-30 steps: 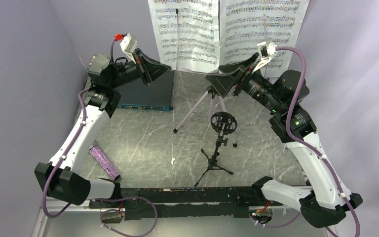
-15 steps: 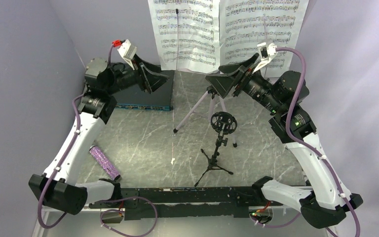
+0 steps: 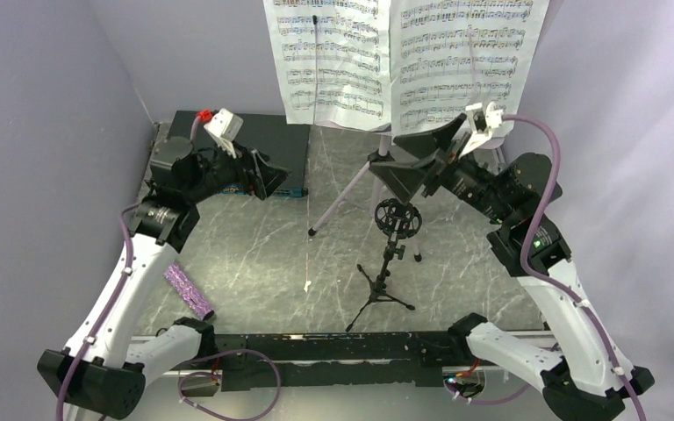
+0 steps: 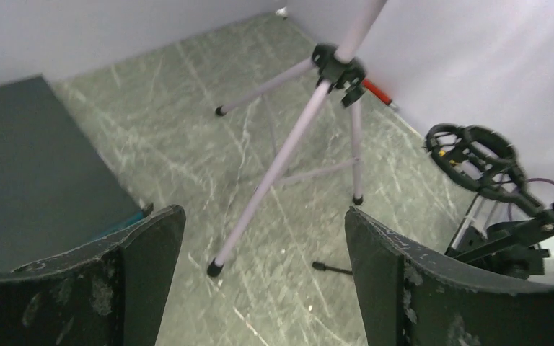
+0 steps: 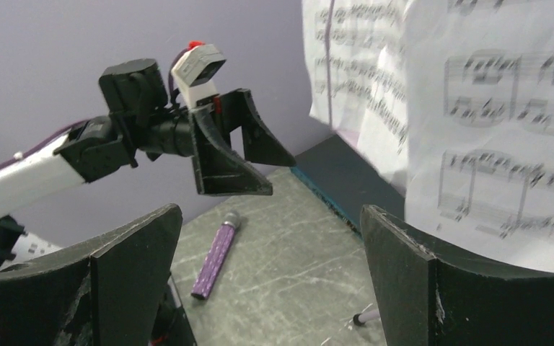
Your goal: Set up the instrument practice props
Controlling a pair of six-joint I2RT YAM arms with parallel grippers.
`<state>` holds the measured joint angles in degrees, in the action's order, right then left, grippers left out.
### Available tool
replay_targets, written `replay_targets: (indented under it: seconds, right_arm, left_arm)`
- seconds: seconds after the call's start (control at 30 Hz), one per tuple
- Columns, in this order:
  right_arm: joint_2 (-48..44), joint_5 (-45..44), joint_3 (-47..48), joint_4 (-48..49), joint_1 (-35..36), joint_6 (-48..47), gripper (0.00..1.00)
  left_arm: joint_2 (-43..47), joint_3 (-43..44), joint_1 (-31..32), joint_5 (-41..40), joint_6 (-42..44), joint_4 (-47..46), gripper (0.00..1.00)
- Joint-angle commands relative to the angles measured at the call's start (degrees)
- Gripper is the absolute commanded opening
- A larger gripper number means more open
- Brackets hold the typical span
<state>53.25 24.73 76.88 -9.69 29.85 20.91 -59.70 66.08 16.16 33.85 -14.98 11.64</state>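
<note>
Two sheet-music pages [image 3: 333, 61] sit side by side at the top of the music stand [image 3: 351, 189], which is upright on its three spread legs on the tabletop [image 3: 254, 246]. Mic stand [image 3: 386, 272]: upright on its own small tripod, just in front of the music stand's legs, ring holder near the music stand's front right leg. Microphone [image 3: 186, 289]: lying flat on the tabletop, well to the front left of the music stand, apart from the mic stand. Left gripper [image 3: 263, 175]: raised to the left of the music stand, over the front edge of a flat dark box [image 3: 263, 140]; jaws spread wide, nothing between them, wrist view looking at the music stand's legs. Right gripper [image 3: 412, 162]: just right of the music stand's leg hub, below the right-hand page; jaws likewise spread wide and released, gripping nothing.
</note>
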Motion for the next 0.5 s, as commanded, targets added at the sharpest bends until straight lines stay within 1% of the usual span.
replay_targets:
  seconds: [0.0,0.13,0.23,0.33,0.47]
  right_arm:
    - [-4.0,6.4,-5.7,4.1,0.2,-1.0,1.0]
    - [-6.5,8.3,-10.0,2.2,0.2,-1.8,1.0]
    - [-8.2,7.4,-13.2,0.6,0.1,-1.3,1.0]
    - [-9.7,7.3,-15.9,1.1,0.1,0.3,1.0]
    - [-11.2,6.0,-17.9,2.2,0.1,1.5,1.0]
  left_arm:
    - [3.7,-5.9,0.0,-7.3,0.4,3.1,0.87]
    - [6.3,-11.7,0.0,-14.0,-2.2,4.9,0.88]
    - [7.4,-15.2,0.0,-21.9,-5.7,7.8,0.89]
    - [7.6,-18.1,0.0,-31.6,-11.7,11.6,0.9]
    - [6.1,-19.9,-0.1,-44.4,-21.8,18.0,0.94]
